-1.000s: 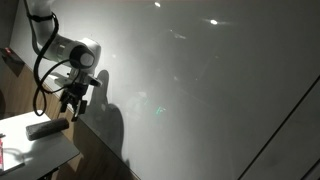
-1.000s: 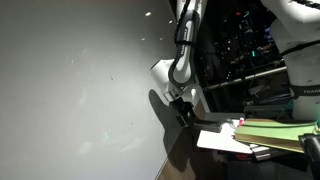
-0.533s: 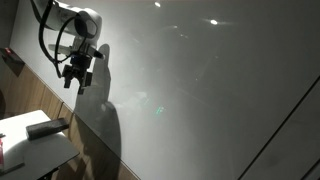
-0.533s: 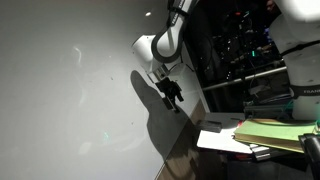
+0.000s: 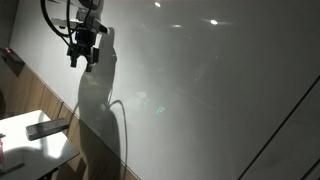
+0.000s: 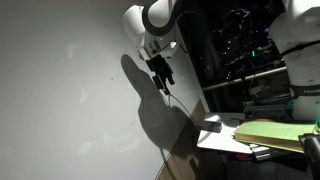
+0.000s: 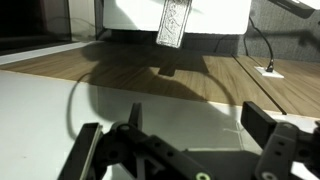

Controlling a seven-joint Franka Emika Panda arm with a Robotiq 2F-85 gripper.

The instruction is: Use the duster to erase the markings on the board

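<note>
Though unclear elsewhere, jaws wide apart in wrist view.

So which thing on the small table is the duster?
The dark flat block on the white table; the other, a thin reddish thing, sits at the picture's left edge.

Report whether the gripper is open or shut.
Open. In the wrist view the gripper shows its fingers wide apart with nothing between; the duster lies on the table.

We see the gripper (image 5: 83,60) high against the board (image 5: 220,90), its shadow beneath. The duster (image 5: 48,128) lies on the table (image 5: 25,152).
</note>
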